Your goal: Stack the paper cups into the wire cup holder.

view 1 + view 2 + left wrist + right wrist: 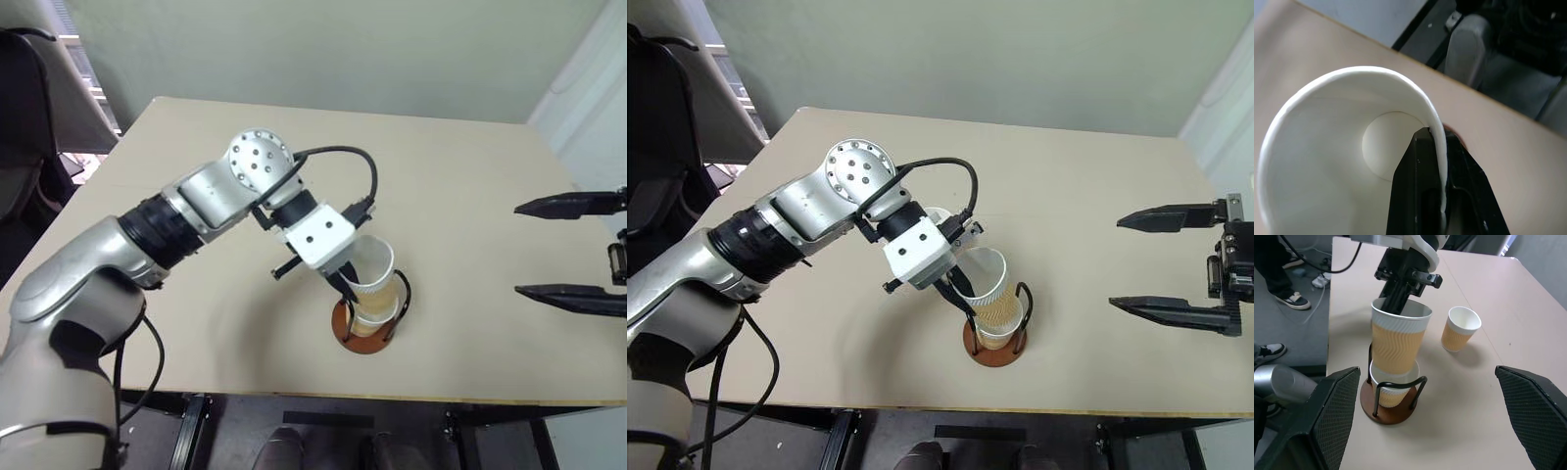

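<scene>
A second paper cup, pinched by its rim in the shut left gripper, is being nested into the cup seated in the wire cup holder; release is needed next, while the right gripper is held wide open and empty.

A wide, pale beige surface takes up most of the room here, matte and evenly lit, with soft shadows only. Behind its far edge stands a plain grey-green wall, and a lighter white wall meets it at the right corner. To the left, a dark office chair sits beside a slanted light panel, possibly a partition or a window frame. Below the near edge, black metal frame parts show against a dark grey floor. On that floor, a person's sneakers stand near dark trouser legs.
</scene>
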`<state>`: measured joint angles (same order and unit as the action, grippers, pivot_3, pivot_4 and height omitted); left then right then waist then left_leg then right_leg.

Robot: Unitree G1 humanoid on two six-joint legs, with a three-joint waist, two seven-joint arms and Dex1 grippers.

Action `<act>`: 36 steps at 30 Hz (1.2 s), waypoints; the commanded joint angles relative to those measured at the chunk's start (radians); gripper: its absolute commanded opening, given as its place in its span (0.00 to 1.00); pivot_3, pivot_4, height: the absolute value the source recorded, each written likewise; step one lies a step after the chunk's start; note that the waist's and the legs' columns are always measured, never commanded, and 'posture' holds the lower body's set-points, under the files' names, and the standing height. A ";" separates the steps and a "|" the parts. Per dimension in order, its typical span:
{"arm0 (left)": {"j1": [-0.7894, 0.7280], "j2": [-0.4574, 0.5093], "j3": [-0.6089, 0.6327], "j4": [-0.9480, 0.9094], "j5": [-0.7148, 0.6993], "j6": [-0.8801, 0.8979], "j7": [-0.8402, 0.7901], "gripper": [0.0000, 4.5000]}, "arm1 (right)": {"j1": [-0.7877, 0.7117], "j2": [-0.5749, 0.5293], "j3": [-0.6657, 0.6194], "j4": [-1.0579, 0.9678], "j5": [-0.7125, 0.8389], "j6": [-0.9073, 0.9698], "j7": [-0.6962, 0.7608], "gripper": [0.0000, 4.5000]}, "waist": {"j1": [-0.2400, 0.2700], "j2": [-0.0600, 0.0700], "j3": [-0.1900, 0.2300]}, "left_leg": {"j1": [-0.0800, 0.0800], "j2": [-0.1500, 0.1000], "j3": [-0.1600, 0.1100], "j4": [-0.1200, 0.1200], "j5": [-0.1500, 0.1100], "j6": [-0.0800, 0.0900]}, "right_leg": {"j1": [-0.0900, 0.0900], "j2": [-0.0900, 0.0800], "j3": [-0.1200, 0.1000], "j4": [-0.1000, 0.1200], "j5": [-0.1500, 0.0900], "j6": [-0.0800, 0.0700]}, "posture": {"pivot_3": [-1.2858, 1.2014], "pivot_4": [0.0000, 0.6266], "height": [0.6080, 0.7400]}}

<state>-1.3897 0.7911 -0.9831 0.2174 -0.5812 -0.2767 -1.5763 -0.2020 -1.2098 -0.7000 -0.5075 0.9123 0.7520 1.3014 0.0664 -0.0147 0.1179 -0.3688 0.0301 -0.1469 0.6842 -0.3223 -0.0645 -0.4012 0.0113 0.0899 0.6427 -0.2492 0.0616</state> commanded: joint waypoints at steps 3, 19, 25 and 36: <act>-0.016 -0.022 -0.014 0.008 0.033 -0.059 -0.038 0.01 | 0.017 -0.006 -0.075 -0.037 0.029 0.017 -0.027 1.00 | 0.000 0.000 0.000 | 0.000 0.000 0.000 0.000 0.000 0.000 | 0.000 0.000 0.000 0.000 0.000 0.000 | 0.52 0.24 1.00; 0.001 -0.071 0.028 0.013 0.067 -0.019 -0.038 0.53 | 0.049 -0.001 -0.091 -0.063 0.043 0.015 -0.061 1.00 | 0.000 0.000 0.000 | 0.000 -0.001 0.002 0.000 0.000 0.001 | 0.000 0.001 -0.001 0.000 0.000 0.000 | 0.52 0.24 1.00; 0.027 -0.109 0.156 0.066 0.081 -0.001 -0.038 0.98 | 0.022 -0.007 -0.036 -0.030 0.029 -0.025 -0.060 1.00 | 0.000 0.000 0.000 | 0.000 -0.001 0.003 0.000 0.000 0.001 | 0.000 0.001 -0.001 0.000 0.000 0.001 | 0.52 0.24 1.00; 0.044 -0.104 0.546 0.490 0.260 0.103 0.058 0.98 | -0.061 -0.019 0.104 0.057 -0.012 -0.112 -0.027 1.00 | -0.001 0.001 0.000 | 0.001 0.001 0.004 0.001 -0.001 0.001 | -0.001 0.000 -0.002 0.001 -0.001 0.002 | 0.52 0.24 1.00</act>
<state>-1.3464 0.6730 -0.4934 0.6983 -0.3435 -0.1894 -1.5188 -0.2458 -1.2088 -0.5943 -0.4599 0.9081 0.6656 1.2659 0.0653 -0.0136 0.1177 -0.3688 0.0307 -0.1440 0.6849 -0.3229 -0.0634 -0.4025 0.0114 0.0876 0.6438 -0.2507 0.0643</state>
